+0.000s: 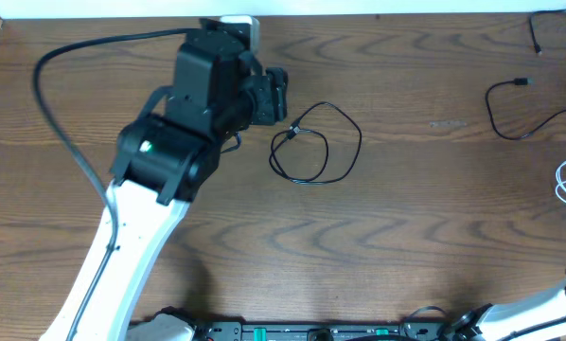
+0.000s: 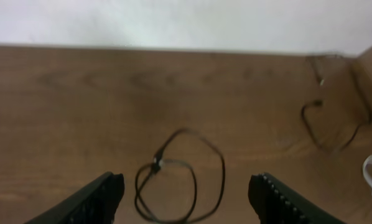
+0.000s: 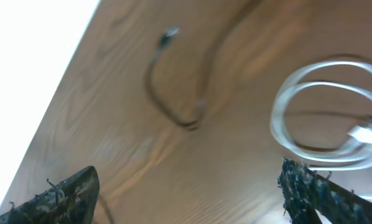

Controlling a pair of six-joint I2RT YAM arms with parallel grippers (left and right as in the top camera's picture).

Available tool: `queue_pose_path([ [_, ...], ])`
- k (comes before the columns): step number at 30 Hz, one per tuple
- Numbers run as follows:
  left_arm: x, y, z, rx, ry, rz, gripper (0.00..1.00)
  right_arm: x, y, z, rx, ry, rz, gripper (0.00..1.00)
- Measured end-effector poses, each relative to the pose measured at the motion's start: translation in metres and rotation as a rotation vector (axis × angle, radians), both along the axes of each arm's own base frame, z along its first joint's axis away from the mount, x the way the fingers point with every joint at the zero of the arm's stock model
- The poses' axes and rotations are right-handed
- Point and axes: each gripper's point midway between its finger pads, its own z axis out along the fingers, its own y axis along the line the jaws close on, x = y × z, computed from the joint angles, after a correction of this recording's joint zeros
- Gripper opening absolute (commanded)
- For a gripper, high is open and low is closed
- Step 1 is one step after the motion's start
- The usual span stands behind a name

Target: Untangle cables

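The coiled black cable (image 1: 316,142) looked thin, limp and light; a pinch at the small plug (image 1: 293,133) where its loops crossed seemed best; it lay just ahead of the left gripper (image 2: 187,180), jaws apart and empty; the white cable (image 3: 326,115) and loose black cable (image 3: 173,81) lay far off that gripper's right; the right gripper (image 3: 189,171) gaped, empty.

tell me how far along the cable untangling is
Done: the white cable and a loose black cable lie apart at the right. In hand: nothing; the left pincer is open, aimed at the looped black cable, and the right pincer is open near the white one. Left: that loop, crossing itself, not yet opened out.
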Motion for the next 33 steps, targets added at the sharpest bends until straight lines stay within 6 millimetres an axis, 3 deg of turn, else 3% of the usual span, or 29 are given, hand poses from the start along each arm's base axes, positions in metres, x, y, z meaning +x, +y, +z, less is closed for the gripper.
queue_pose_path([
  [4,0.006,-0.012,-0.036,0.056,0.096,-0.072,0.7,0.021,0.052,0.011,0.008,-0.025,0.156,0.89],
  [9,0.019,-0.031,-0.088,0.148,0.19,-0.21,0.69,0.041,0.108,0.01,0.012,-0.018,0.323,0.89],
  [15,0.031,-0.029,-0.149,0.251,0.314,-0.301,0.69,0.052,0.152,0.001,-0.048,0.045,0.441,0.91],
  [23,0.029,-0.007,-0.218,0.328,0.514,-0.357,0.69,0.051,0.177,-0.009,-0.131,0.125,0.527,0.92],
  [28,0.019,-0.012,-0.252,0.308,0.633,-0.384,0.69,0.05,0.178,-0.011,-0.149,0.14,0.536,0.92],
  [33,0.015,-0.01,-0.288,0.277,0.766,-0.272,0.59,0.049,0.177,-0.011,-0.155,0.145,0.536,0.92],
])
